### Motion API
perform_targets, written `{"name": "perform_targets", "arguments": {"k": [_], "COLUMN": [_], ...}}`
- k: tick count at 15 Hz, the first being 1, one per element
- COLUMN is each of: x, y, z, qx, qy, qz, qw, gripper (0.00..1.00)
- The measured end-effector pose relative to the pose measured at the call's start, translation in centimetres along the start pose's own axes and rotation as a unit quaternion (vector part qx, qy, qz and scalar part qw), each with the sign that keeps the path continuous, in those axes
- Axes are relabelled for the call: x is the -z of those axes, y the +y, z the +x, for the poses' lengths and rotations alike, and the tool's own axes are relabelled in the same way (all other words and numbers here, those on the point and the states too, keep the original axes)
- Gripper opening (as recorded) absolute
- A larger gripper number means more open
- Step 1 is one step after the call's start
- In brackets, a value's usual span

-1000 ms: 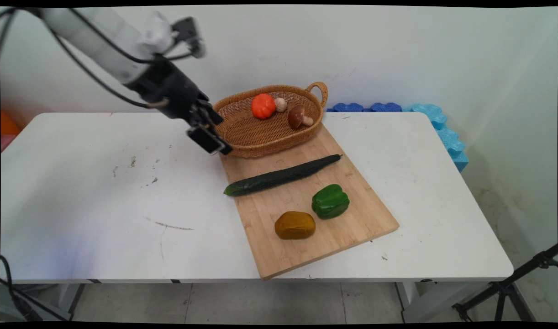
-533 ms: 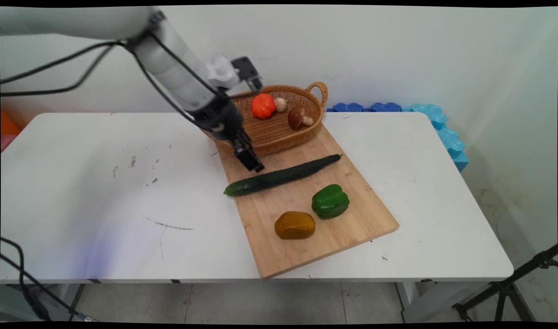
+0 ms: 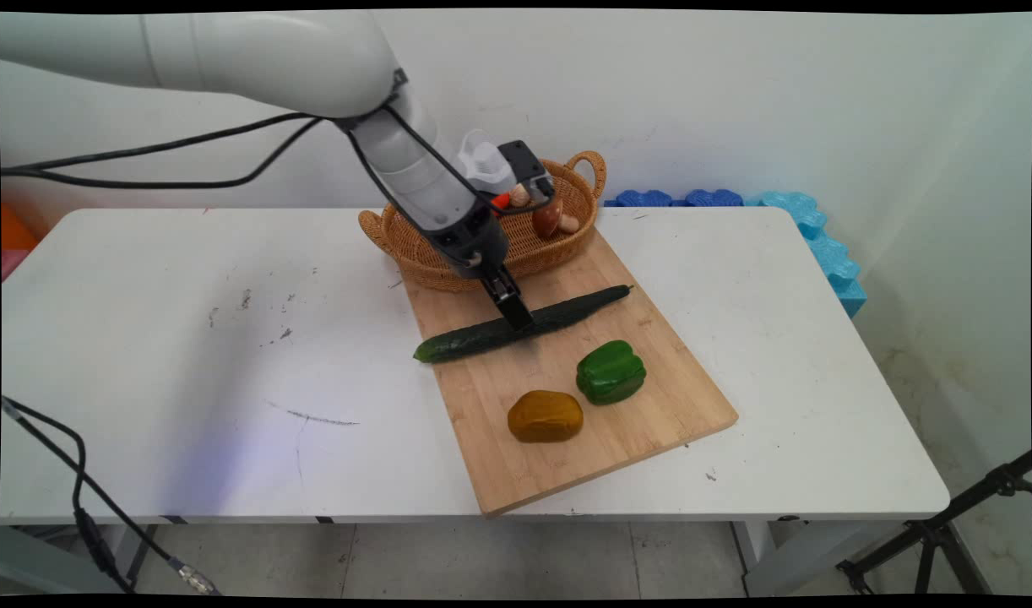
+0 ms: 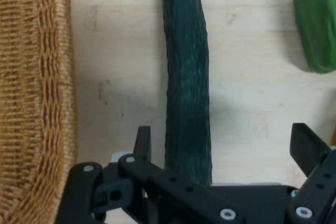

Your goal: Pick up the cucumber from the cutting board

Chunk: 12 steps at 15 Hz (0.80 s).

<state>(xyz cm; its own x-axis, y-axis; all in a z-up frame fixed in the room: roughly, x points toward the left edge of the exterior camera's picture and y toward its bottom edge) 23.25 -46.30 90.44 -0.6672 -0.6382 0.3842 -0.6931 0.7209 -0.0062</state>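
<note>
Your black two-finger gripper (image 4: 223,148) hangs spread wide over the long dark green cucumber (image 4: 186,77), gripping nothing. It lies on the bamboo cutting board (image 3: 567,405), beside the woven wicker basket (image 4: 34,103).

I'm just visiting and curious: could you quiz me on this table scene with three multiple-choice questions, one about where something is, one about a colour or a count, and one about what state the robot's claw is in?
1. Where does the cucumber lie?
A. in the basket
B. on the cutting board
C. on the floor

2. What colour is the bell pepper?
A. red
B. purple
C. green

3. How is the gripper?
A. open, astride the cucumber
B. shut on the pepper
C. holding the basket's handle

Answers: 1 B, it stretches across the board in front of the basket. 2 C, it is plainly green beside the brown potato. 3 A, the hand view shows one finger on each side of the cucumber, with gaps.
</note>
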Motion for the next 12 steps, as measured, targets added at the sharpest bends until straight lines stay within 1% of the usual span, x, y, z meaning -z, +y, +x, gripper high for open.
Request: {"name": "perform_targets", "arguments": {"k": [4, 12], "x": [-1.6, -4.1], "y": [-0.2, -1.2], "z": [0.7, 0.2], "qx": [0.001, 0.008], "qy": [-0.012, -0.037], "qz": [0.007, 0.015], "qw": [0.9999, 0.9992], "gripper": [1.0, 1.0]}}
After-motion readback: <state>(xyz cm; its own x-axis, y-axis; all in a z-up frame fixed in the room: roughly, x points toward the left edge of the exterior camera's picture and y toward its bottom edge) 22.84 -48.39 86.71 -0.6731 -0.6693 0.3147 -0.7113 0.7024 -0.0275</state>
